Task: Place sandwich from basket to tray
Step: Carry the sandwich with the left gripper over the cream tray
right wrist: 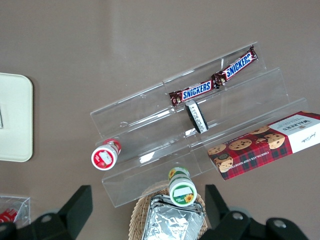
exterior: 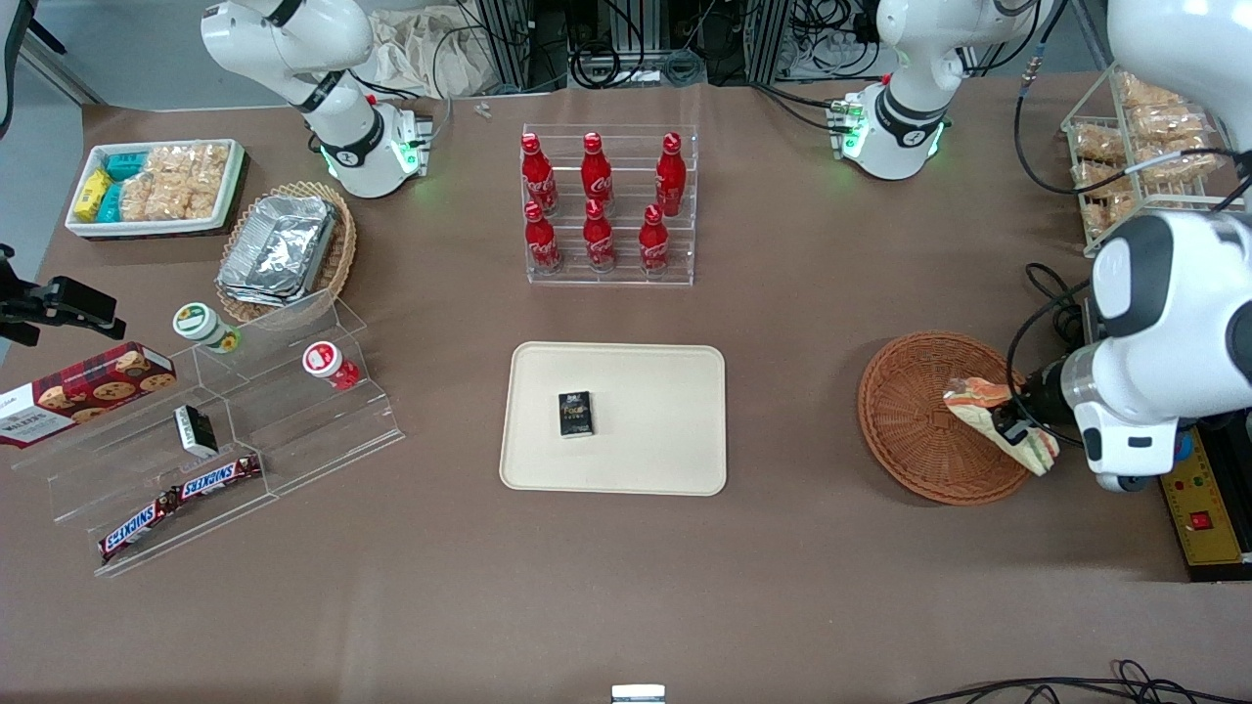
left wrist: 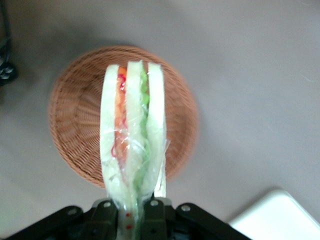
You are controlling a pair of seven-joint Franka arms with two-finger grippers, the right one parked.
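The sandwich (exterior: 983,406) is a wrapped white-bread wedge with orange and green filling. My left gripper (exterior: 1010,422) is shut on it and holds it lifted above the reddish-brown wicker basket (exterior: 915,416), over the basket's edge toward the working arm's end. In the left wrist view the sandwich (left wrist: 132,135) stands out from the gripper (left wrist: 132,220), with the empty basket (left wrist: 75,125) below it. The cream tray (exterior: 646,391) lies at the table's middle with a small dark box (exterior: 576,414) on it; a tray corner (left wrist: 280,217) shows in the left wrist view.
A clear rack of red cola bottles (exterior: 606,200) stands farther from the front camera than the tray. A clear stepped shelf (exterior: 225,430) with snack bars, a cookie box (exterior: 83,391), a tan basket with foil trays (exterior: 284,249) and a white snack bin (exterior: 156,186) lie toward the parked arm's end.
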